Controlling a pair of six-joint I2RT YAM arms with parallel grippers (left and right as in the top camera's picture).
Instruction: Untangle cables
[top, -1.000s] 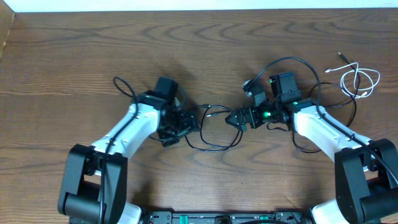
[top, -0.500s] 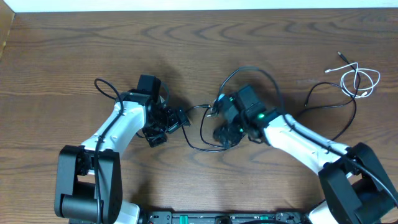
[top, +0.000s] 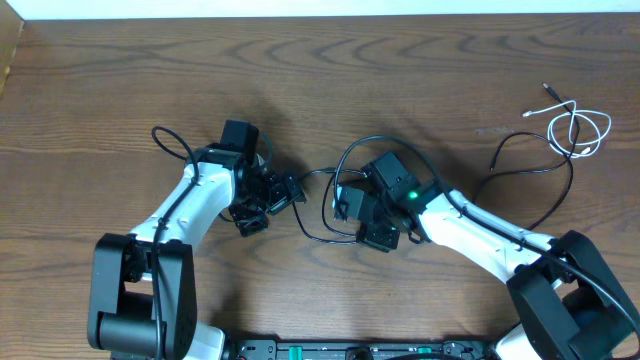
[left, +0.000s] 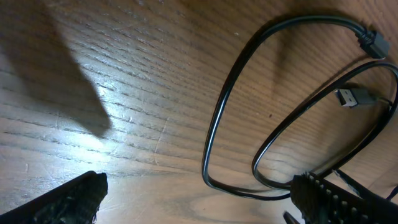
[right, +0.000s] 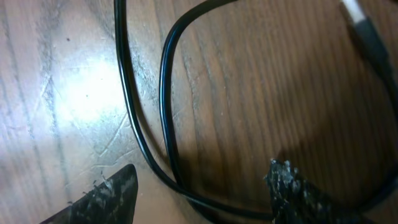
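Note:
Two thin black cables lie looped together mid-table (top: 318, 236) between my grippers. In the left wrist view their loops (left: 214, 134) run ahead of the fingers, with plug ends at the upper right (left: 372, 42). My left gripper (top: 290, 192) (left: 199, 202) is open and empty, just left of the loops. My right gripper (top: 346, 205) (right: 202, 196) is open, low over the table, with two black strands (right: 165, 112) passing between its fingers, not clamped. A white cable (top: 582, 131) lies coiled at the far right, apart from both grippers.
Another thin black cord (top: 535, 165) curves over the table right of the right arm and runs under it. Thick black arm wires arch over each wrist (top: 170, 140) (top: 375, 142). The table's far edge runs along the top (top: 320, 16).
My right arm has swung left and down, from beside the tangle to over the black loops. My left arm shifted a little left, then held still. The white cable has not moved.

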